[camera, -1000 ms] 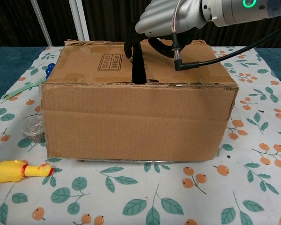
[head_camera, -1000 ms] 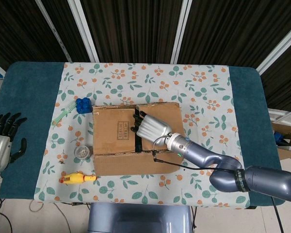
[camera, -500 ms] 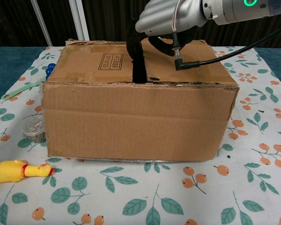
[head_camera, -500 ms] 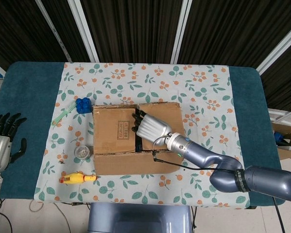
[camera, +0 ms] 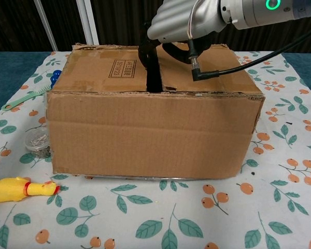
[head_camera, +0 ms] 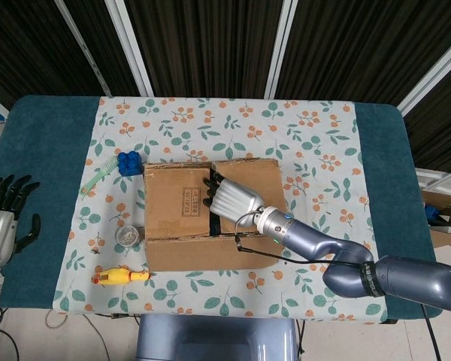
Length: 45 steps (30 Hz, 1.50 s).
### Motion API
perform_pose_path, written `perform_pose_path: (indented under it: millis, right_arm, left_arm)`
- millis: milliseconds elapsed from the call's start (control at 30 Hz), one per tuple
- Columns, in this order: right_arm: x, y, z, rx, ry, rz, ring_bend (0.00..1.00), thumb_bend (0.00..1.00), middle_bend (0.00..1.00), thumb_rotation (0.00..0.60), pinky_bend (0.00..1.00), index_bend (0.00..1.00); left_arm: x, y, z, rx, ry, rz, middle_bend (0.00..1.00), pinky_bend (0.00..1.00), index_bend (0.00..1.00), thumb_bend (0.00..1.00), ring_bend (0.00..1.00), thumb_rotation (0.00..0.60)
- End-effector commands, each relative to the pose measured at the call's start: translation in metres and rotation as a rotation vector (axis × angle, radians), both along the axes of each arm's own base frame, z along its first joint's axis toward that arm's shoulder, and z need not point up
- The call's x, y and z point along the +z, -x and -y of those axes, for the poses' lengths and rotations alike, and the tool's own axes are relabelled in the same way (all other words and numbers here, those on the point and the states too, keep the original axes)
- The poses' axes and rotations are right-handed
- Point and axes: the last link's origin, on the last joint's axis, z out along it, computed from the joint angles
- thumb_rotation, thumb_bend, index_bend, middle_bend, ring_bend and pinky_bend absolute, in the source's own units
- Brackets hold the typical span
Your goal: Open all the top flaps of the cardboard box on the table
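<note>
The brown cardboard box (head_camera: 177, 256) (camera: 150, 129) stands mid-table on the floral cloth. Its two top flaps lie flat, with a dark gap between them. The left flap (head_camera: 177, 203) bears a printed label; the right flap (head_camera: 259, 177) lies partly under my right hand (head_camera: 231, 199) (camera: 181, 23). That hand hovers over the gap, and its dark fingers (camera: 146, 49) reach down into the gap at the right flap's edge, gripping nothing that I can see. My left hand (head_camera: 1, 226) hovers over the table's left end, fingers spread and empty.
Left of the box lie a blue brick (head_camera: 128, 162), a green brush (head_camera: 98, 180) (camera: 26, 97), a small round tin (head_camera: 128, 235) (camera: 38, 141) and a yellow rubber chicken (head_camera: 119, 276) (camera: 20, 188). A black cable (camera: 223, 67) loops from my right wrist over the box top.
My right hand has stayed in place with its fingers in the gap. The flaps and the left hand have stayed as they were.
</note>
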Motion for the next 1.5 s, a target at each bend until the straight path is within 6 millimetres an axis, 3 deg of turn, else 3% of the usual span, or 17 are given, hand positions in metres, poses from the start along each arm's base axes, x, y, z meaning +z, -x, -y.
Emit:
perform_pose_path:
  millis: [33, 367, 867, 1233, 1500]
  right_arm:
    - [0.0, -0.001, -0.001, 0.008, 0.001, 0.007, 0.09, 1.0, 0.32, 0.6, 0.19, 0.28]
    - [-0.006, 0.004, -0.001, 0.017, 0.002, -0.041, 0.09, 1.0, 0.33, 0.6, 0.19, 0.28]
    - [0.001, 0.01, 0.002, 0.046, 0.055, -0.085, 0.09, 1.0, 0.38, 0.6, 0.19, 0.35]
    - [0.017, 0.007, -0.004, 0.106, 0.111, -0.103, 0.09, 1.0, 0.38, 0.6, 0.19, 0.37]
    - [0.04, 0.002, -0.005, 0.151, 0.181, -0.129, 0.1, 1.0, 0.39, 0.6, 0.19, 0.38]
  left_arm:
    - [0.0, 0.0, 0.0, 0.0, -0.001, 0.002, 0.12, 0.0, 0.16, 0.53, 0.0, 0.6]
    - [0.0, 0.0, 0.001, 0.0, 0.0, 0.001, 0.12, 0.0, 0.16, 0.53, 0.0, 0.6]
    - [-0.001, -0.001, 0.001, -0.001, -0.001, 0.0, 0.12, 0.0, 0.16, 0.53, 0.0, 0.6]
    - [-0.003, -0.003, 0.001, -0.003, 0.005, -0.005, 0.12, 0.0, 0.17, 0.5, 0.0, 0.6]
    - [-0.006, -0.004, 0.002, -0.005, 0.013, -0.011, 0.12, 0.0, 0.17, 0.5, 0.0, 0.6]
